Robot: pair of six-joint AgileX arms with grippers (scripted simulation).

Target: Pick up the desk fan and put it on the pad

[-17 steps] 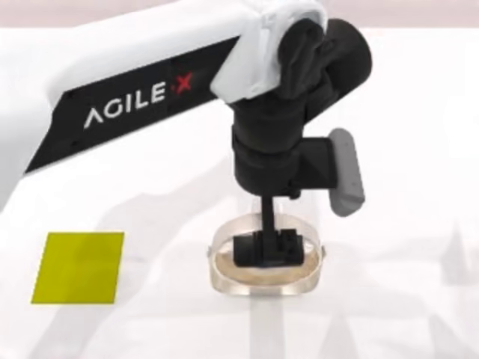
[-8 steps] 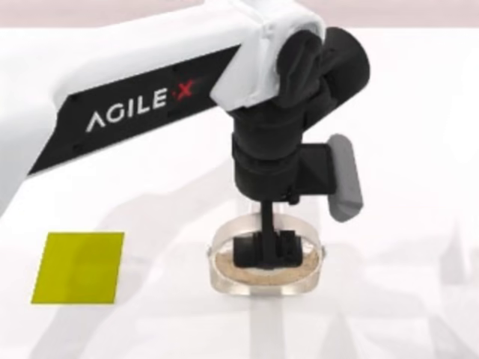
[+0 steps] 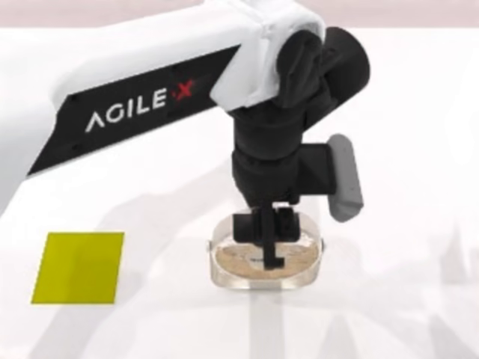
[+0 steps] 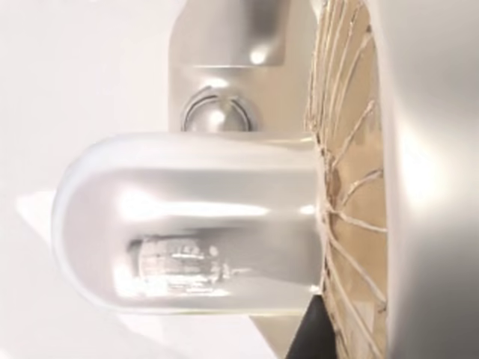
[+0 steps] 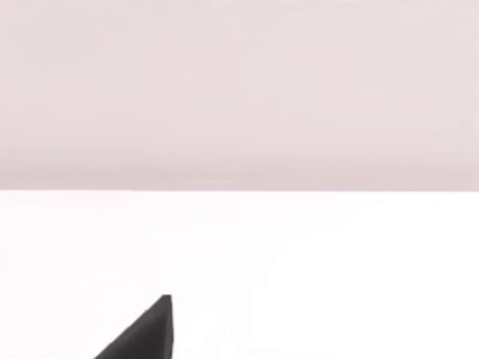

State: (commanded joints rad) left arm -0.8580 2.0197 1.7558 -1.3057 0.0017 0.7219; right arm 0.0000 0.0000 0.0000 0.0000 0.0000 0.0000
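Left gripper (image 3: pixel 268 238) hangs over the desk fan (image 3: pixel 266 265), fingers pinching it; the pad (image 3: pixel 78 267) lies well left

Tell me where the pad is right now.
In the top view the pad lies flat at the table's left, apart from the desk fan, which sits near the middle under the left hand.

The desk fan (image 3: pixel 266 263) has a glossy, smooth silver metal-looking housing and matt tan grille. Left of it, the pad (image 3: pixel 78 267) looks flat and matt on the smooth white tabletop (image 3: pixel 404 299).
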